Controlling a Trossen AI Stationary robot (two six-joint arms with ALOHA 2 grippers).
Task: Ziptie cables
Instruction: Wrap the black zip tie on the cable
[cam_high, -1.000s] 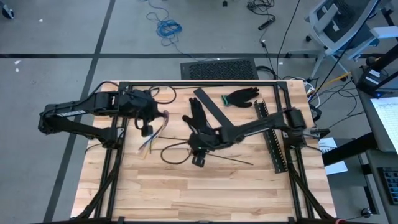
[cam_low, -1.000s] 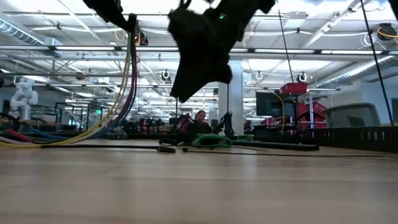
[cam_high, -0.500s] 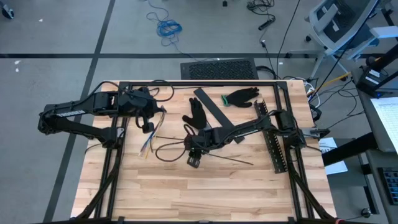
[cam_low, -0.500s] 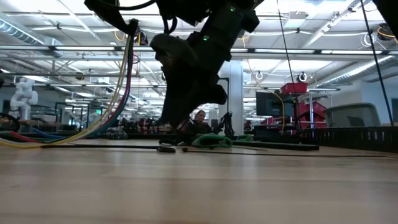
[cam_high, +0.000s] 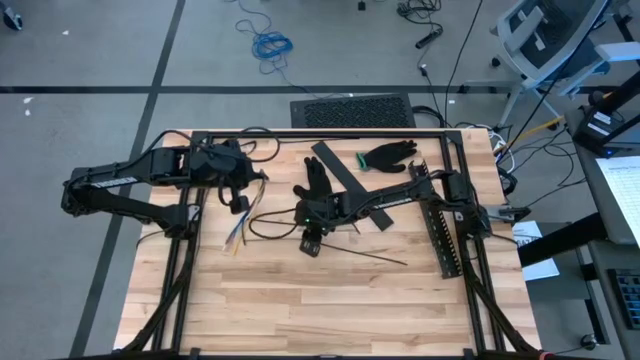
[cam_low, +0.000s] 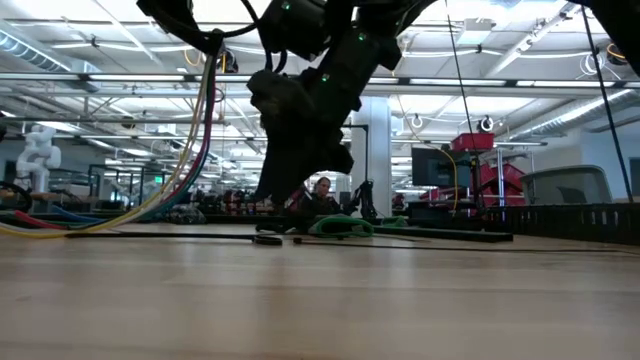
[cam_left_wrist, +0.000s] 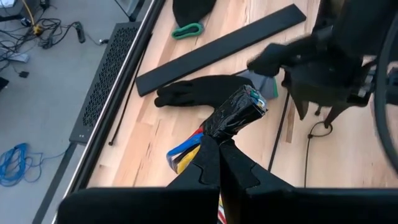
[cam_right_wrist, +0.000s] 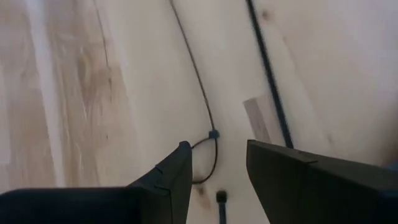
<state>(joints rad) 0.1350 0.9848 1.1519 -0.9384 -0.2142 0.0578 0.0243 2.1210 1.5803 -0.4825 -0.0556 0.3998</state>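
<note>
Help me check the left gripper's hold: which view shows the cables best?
The left wrist view: the cables sit pinched in the shut left gripper. The high view shows them small; the low view shows them hanging; the right wrist view shows none.

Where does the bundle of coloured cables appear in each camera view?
High view: cables left of centre, below the left hand.
Low view: upper left, drooping to the table.
Left wrist view: centre, pinched by that hand.
Right wrist view: not in it.
Shared landmark: green-cuffed glove.

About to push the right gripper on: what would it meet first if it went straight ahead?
Probably the looped zip tie lying on the table, which sits just ahead between the right gripper's open jaws. Depth is unclear.
</note>
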